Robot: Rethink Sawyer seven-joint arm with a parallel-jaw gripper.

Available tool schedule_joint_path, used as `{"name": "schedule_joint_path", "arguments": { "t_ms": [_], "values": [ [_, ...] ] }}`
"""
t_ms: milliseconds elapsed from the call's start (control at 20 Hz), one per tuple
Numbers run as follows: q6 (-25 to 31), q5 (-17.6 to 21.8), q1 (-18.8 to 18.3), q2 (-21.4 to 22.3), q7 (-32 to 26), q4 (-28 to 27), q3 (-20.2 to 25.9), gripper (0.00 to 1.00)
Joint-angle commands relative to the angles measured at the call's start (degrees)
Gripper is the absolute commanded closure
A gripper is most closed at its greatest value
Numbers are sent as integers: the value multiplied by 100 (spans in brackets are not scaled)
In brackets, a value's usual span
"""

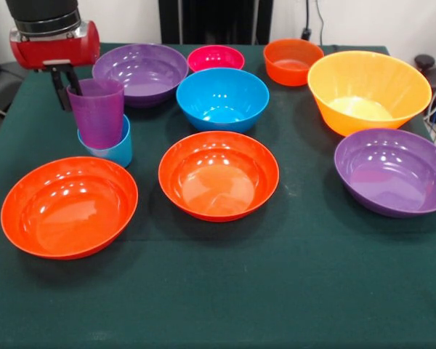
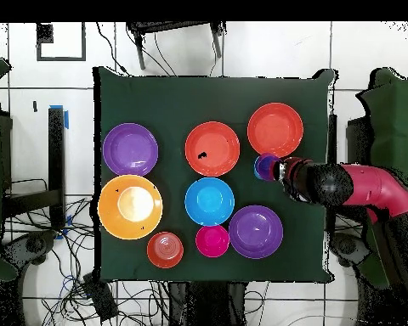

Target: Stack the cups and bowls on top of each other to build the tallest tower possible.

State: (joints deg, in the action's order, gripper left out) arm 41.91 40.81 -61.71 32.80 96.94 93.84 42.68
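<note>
My gripper (image 1: 67, 91): at the left side of the purple cup (image 1: 97, 113), up by its rim. One dark finger shows to the left of the cup. I cannot tell if I am gripping the cup or have let go.
Which way: the cup is just to the right of my fingers and a bit lower. It stands straight up, open end on top.
Purple cup: it sits inside the light blue cup (image 1: 109, 149), and most of it sticks out.
Tower (image 1: 102, 127): only these two cups so far, near the table's (image 1: 291, 291) left side in the front view.
Look: both cups are shiny, smooth and thin.
Next, I think: the small pink bowl (image 1: 215, 57). It is well apart, past the wide purple bowl (image 1: 140, 73).
</note>
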Motion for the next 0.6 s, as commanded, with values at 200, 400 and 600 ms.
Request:
{"name": "schedule_joint_path", "arguments": {
  "t_ms": [200,400,600],
  "values": [
    [434,209,125,46,-1359,293,0,100],
    [426,200,120,65,-1324,326,-4,100],
    [413,199,105,80,-1310,368,-6,100]
  ]
}}
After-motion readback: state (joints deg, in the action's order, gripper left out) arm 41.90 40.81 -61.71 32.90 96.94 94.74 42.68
